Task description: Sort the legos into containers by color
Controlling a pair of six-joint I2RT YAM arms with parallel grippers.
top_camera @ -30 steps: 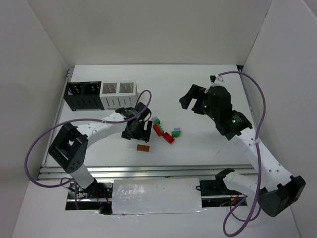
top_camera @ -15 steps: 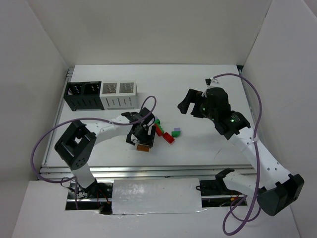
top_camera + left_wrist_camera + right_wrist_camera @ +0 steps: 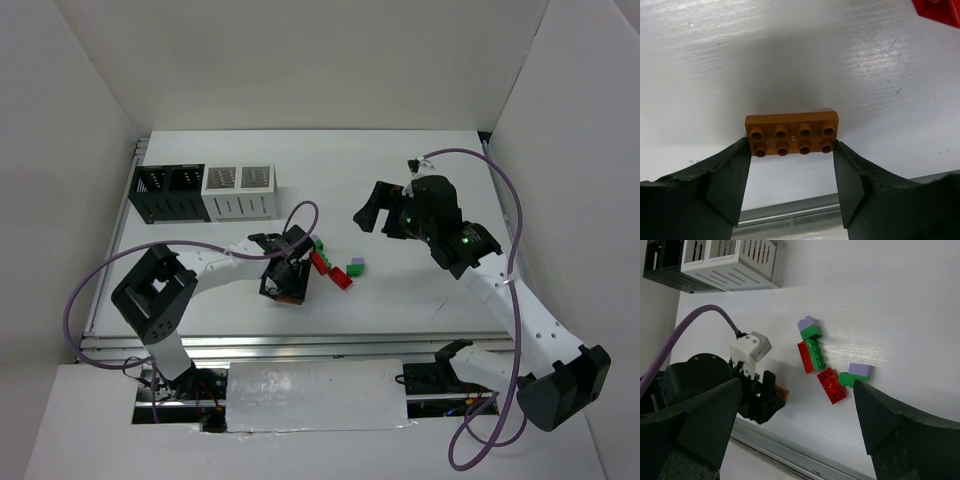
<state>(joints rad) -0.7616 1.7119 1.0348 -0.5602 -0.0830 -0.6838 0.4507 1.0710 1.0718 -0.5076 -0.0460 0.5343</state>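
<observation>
orange-brown plate (image 3: 791, 132): glossy plastic | table (image 3: 790, 50): smooth, faintly scuffed

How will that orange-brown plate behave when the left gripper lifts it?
The orange-brown plate looks like rigid moulded plastic, so it should not flex. It is thin and small beside the left gripper, so probably very light. The fingers meet only its narrow, smooth short ends, so it may pivot or slip out if squeezed off-centre.

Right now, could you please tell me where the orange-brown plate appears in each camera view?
Left wrist: orange-brown plate at centre frame, between the two fingers.
Top external: lower centre-left, almost wholly hidden under the left gripper.
Right wrist: lower left, an orange sliver beside the left gripper's black tip.
Shared landmark: the left gripper, at the plate in every view.
</observation>
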